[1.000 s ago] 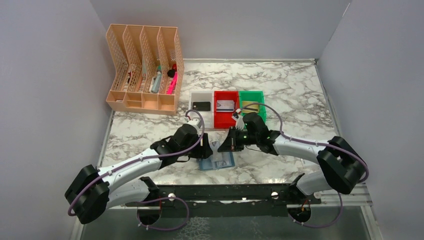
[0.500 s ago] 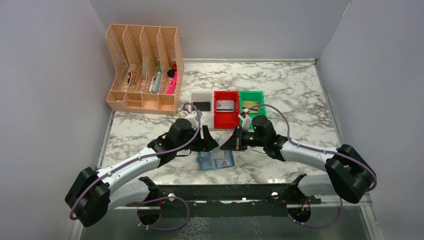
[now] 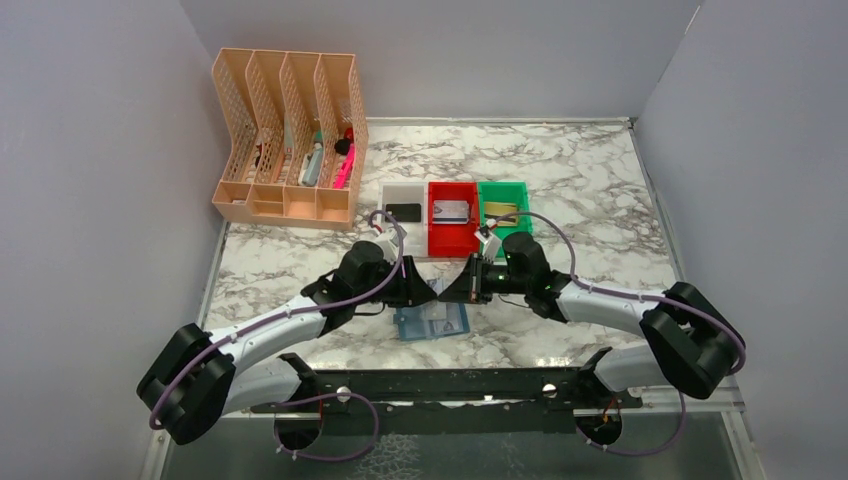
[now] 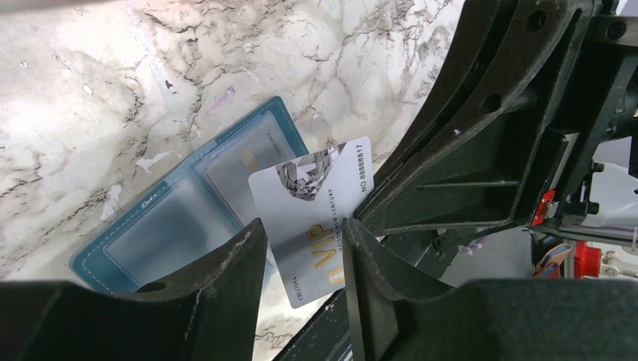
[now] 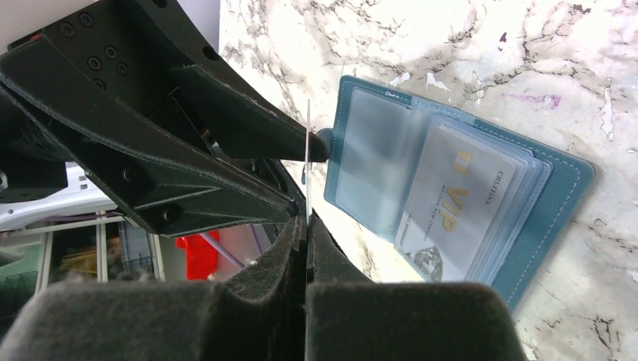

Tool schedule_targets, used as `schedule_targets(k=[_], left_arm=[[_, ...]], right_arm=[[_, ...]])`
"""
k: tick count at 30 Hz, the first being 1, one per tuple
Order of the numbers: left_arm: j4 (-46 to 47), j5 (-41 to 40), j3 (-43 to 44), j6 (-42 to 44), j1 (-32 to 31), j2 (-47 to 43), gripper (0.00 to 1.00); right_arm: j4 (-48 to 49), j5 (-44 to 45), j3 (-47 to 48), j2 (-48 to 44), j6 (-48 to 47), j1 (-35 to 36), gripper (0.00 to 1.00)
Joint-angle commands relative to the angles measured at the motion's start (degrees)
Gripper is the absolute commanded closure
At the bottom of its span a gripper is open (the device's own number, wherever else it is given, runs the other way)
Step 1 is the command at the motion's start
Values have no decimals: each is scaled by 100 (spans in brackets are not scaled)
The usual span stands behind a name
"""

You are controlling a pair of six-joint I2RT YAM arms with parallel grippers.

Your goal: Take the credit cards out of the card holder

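The right gripper is clenched flat on the near edge of a silver VIP card, which in the right wrist view shows only edge-on as a thin line rising from between the pressed fingers. The card is clear of the wallet and held above the marble table, just to the far side of the card holder.

The left gripper faces the right one from the left, its jaws standing apart. The card's face sits across the gap between them. Its left edge lies at the tip of one finger, but I cannot tell whether either finger actually touches it.

The blue card holder lies open and flat on the table, near the middle, on the near side of both grippers. A second VIP card sits inside its clear pockets.

Beyond the grippers stand a white bin, a red bin and a green bin in a row. The peach file rack is at the far left.
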Motion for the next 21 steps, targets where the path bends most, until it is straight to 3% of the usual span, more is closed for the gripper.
schedule_targets(k=[1,10,15,21], left_arm=[[521,434,-6,-157,-43,-5,57],[641,446,-84,-235,-43,36,60],[462,348,-26,-182,-43,0,60],[-671,-555,196,208,-43,-242,49]], right_arm=[[362,-140,-27,127,134,12,94],[233,-83,30,270,164,12,89],[90,82,14,168,123,12,96],[-1592,1276,563,-304,-589,12,99]])
